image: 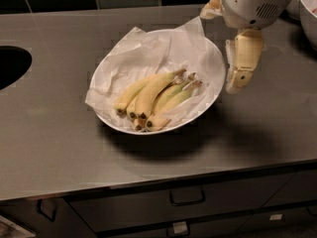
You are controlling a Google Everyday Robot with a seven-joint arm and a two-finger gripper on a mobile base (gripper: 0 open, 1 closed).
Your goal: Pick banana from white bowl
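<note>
The white bowl stands mid-counter, wide and shallow, lined with crumpled white paper. Several bananas lie in its front half, stems pointing right and back. The banana is the plumpest one, evenly yellow, lying on top of the bunch with its dark end toward the front. Slimmer greenish-yellow bananas lie to its right. My gripper hangs pointing down just outside the bowl's right rim, above the counter, apart from the bananas and empty.
The grey steel counter holds a dark sink opening at the left edge. A second white bowl sits at the back right corner. Dark tiles line the back wall. Drawers with handles lie below the front edge.
</note>
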